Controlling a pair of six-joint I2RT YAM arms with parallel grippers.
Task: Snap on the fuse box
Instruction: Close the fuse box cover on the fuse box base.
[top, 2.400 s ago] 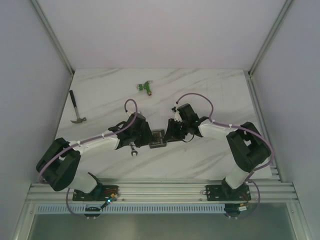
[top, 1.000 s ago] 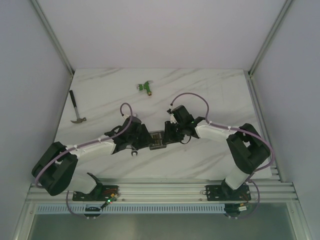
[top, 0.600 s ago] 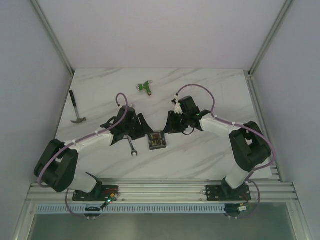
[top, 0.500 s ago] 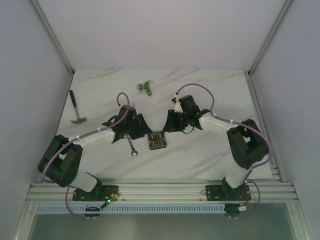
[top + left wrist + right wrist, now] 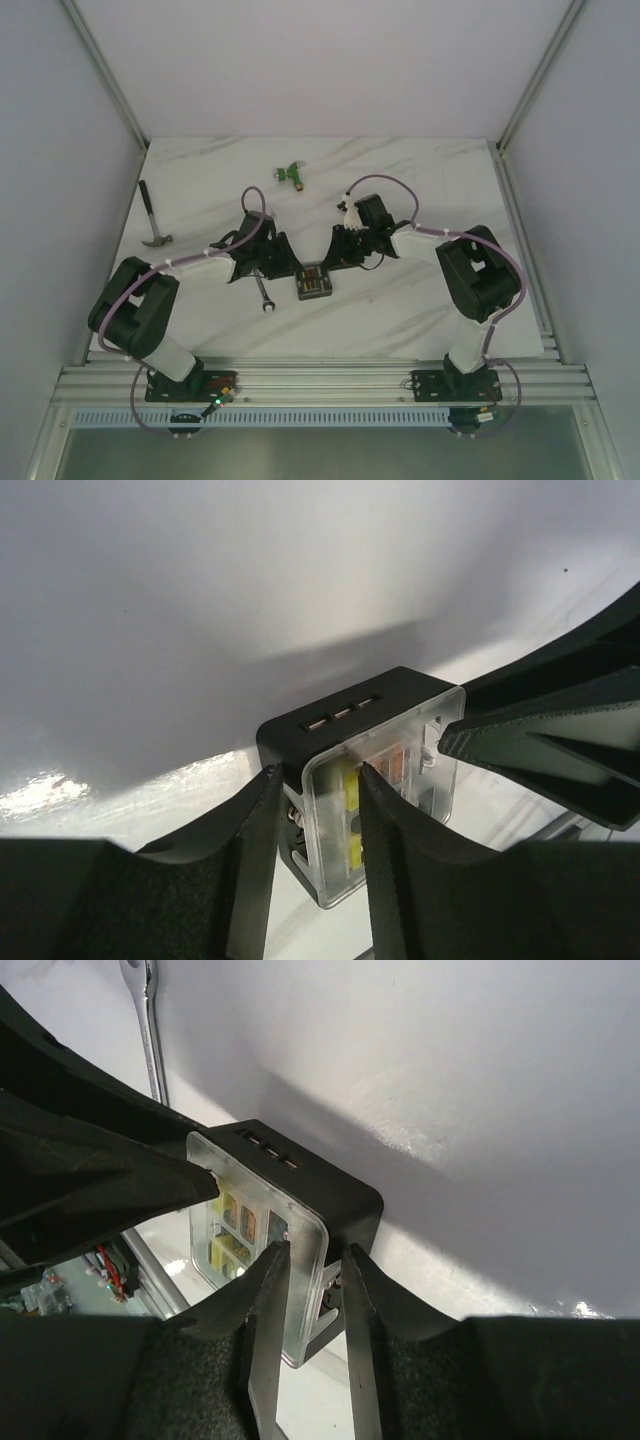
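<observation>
Near the middle of the white marbled table (image 5: 420,190), the left gripper (image 5: 287,264) and right gripper (image 5: 338,258) flank the far corners of the fuse box (image 5: 314,282). Both have their jaws narrowly parted, and contact is unclear. Square, black plastic, it lies flat under its clear lid (image 5: 262,1222). A slim metal wrench (image 5: 264,296) lies beside it, cut off in the right wrist view.

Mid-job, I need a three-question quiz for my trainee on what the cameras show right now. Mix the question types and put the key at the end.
1. True or false: the fuse box lies on the table between the left gripper and the right gripper.
2. Which item lies nearest the fuse box? A) hammer B) wrench C) green connector
3. In the wrist views, which two colours of fuses show through the clear lid?

Key: 1 true; 2 B; 3 yellow and orange.
</observation>
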